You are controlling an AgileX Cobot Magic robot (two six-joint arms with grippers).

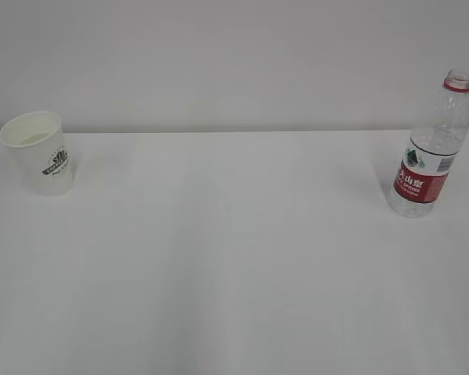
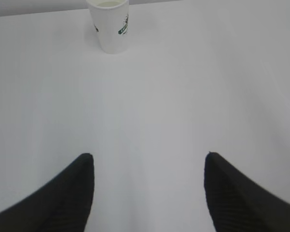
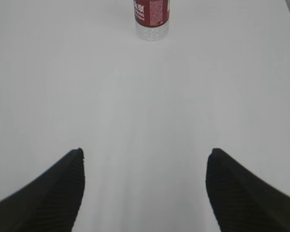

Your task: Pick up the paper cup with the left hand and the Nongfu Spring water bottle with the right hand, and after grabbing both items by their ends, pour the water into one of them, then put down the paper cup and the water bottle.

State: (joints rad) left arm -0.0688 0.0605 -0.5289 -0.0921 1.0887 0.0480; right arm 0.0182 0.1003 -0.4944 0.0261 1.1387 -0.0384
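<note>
White table (image 1: 234,273) fills the scene, with a plain pale wall (image 1: 234,55) behind it. On it stand two things only: one paper cup (image 1: 37,151) at the far left, upright, and one Nongfu Spring water bottle (image 1: 430,148) at the far right, upright and without cap. They are well apart. Left gripper (image 2: 149,193) has its jaws wide apart and holds nothing; the cup stands far ahead of it. Right gripper (image 3: 145,191) is also spread wide and empty, the bottle far ahead of it.

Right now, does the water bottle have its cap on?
No, it is uncapped: the Nongfu Spring water bottle stands upright with its red-ringed mouth open.
</note>
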